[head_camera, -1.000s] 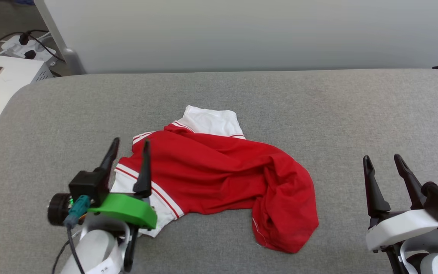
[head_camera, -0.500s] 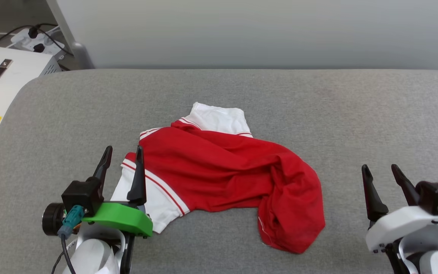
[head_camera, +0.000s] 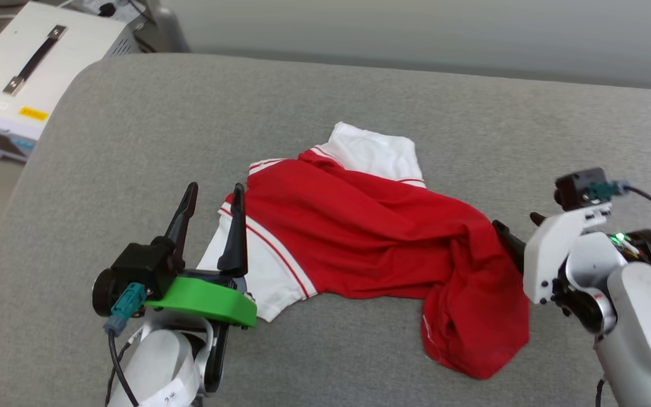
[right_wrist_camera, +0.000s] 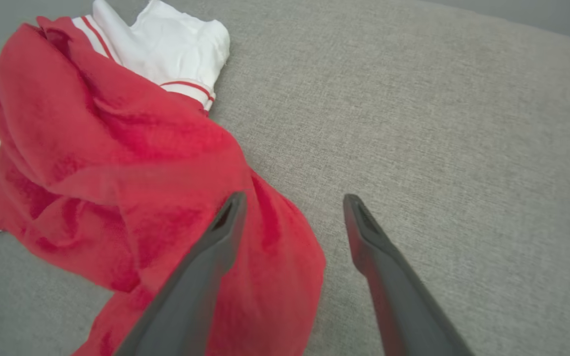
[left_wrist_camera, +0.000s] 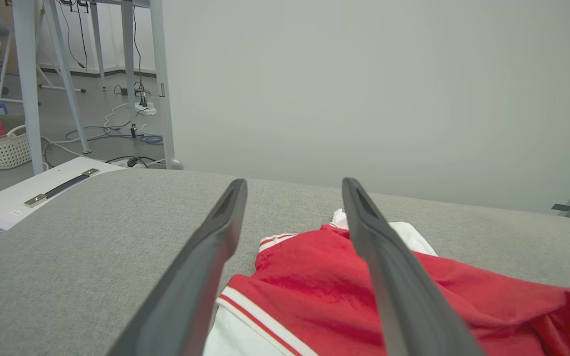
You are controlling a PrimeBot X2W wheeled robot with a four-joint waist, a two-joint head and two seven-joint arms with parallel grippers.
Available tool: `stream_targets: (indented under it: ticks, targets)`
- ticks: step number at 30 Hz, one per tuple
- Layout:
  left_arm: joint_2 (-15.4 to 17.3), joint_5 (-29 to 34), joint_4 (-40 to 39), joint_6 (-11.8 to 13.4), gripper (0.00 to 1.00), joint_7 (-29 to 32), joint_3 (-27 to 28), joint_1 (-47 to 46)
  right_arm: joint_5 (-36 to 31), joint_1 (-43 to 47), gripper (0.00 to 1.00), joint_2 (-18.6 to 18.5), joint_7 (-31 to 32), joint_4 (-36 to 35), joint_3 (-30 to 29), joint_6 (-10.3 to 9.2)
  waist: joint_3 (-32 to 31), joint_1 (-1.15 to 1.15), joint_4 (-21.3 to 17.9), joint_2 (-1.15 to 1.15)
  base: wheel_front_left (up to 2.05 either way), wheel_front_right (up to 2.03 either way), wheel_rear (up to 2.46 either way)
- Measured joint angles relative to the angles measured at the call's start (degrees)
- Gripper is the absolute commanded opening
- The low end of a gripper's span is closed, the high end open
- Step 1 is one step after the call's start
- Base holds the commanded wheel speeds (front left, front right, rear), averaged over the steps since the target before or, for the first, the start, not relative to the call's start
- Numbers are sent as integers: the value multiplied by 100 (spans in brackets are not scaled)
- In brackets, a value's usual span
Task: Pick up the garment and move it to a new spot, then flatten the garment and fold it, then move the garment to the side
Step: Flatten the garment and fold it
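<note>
Both long dark fingers [left_wrist_camera: 201, 267] of the left gripper [head_camera: 215, 187] are spread wide with nothing between them, and the fingers [right_wrist_camera: 201, 277] of the right gripper [right_wrist_camera: 295, 198] are likewise held wide and empty.

The red soft-fabric T-shirt with white short sleeves [head_camera: 370, 237] is found crumpled at the middle of the grey fabric-covered surface [head_camera: 133, 124]. One sleeve is turned to 12 o'clock and the other to 8 o'clock, and a bunched red mass is heaped at 5 o'clock. The left gripper is placed at the garment's 8 o'clock, over the striped sleeve seam. The right gripper is placed at its 3 o'clock, one finger above red cloth and the other above bare grey surface. Whether cloth is touched cannot be told.

The pick-up is judged to be the step in hand. It would be done well if each gripper were lowered until a firm fold lay between its fingers, if several layers were pinched rather than a single loose edge, and if both sides were lifted together so that the cloth is not dragged.

By count: one garment, two white sleeves, two grippers, four fingers, one white box with a dark handle [head_camera: 31, 62] at 10 o'clock.
</note>
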Motion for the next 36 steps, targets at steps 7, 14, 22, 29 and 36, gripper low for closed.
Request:
stream_targets:
  ticks: [7,14,22,29,36]
  targets:
    - [-236,114,-22,-201,100,0,129,-48,679,-923,100,-547,889,645,1273,0,268,0,346,0,0,0,0]
    - [-398,248,98,-345,100,1,267,-59,1397,-1296,100,-701,1568,1597,1876,-5,449,0,614,0,0,0,0]
    - [-480,341,170,-436,100,0,450,-43,2060,-1425,0,-683,1965,1820,2067,-7,357,0,602,0,0,0,0]
    - [-488,465,270,-490,100,1,624,126,2268,-1151,0,-658,1101,1719,1608,2,87,0,361,0,0,0,0]
    - [-470,498,286,-525,100,1,790,430,1902,-202,0,-849,587,1094,1000,1,-207,0,-34,0,0,0,0]
